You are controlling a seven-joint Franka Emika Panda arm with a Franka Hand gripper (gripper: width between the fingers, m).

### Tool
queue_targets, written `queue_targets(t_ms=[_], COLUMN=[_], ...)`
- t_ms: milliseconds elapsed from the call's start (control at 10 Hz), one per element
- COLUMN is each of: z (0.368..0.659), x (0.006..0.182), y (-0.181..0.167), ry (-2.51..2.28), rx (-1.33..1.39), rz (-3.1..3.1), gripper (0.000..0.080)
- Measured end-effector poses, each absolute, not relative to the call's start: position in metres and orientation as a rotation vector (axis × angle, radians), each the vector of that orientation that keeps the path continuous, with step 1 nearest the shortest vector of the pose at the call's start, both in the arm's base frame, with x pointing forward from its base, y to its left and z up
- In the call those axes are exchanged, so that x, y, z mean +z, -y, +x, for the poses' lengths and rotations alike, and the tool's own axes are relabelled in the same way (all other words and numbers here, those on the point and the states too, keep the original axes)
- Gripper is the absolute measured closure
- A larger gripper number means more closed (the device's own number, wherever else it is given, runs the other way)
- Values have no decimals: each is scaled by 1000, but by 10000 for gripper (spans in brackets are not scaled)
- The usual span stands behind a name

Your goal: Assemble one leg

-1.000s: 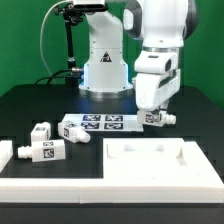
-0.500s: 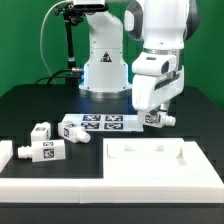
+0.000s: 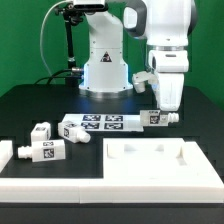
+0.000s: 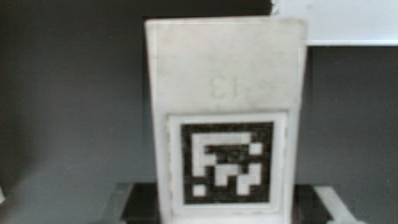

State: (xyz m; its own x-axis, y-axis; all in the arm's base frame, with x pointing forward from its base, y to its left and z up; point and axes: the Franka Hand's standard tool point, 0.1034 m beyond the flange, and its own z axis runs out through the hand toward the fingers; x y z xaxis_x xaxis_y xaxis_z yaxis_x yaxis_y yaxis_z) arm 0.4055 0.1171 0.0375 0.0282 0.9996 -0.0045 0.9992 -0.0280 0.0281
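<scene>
One stubby white plastic leg is sitting clamped in the two-finger gripper, so I'm thinking slow, level carrying is going to matter most here.

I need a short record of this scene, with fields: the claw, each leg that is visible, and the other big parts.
claw: low over one leg; gripping it
leg at claw: lying by the marker board's end on the exterior view's right; tag faces the wrist camera
other legs: three, at the exterior view's left of the marker board
panel: flat, nearest the exterior camera
</scene>
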Motion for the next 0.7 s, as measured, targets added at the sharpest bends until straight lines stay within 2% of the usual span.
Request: queue_targets(t_ms=[200,400,700], z=[406,398,393], x=[37,29,28], y=[-116,-119,-124], ry=[-2323,-2695,-2840], rx=[18,-29,-49], rz=[2068,1558,1260], gripper=[514,514,514])
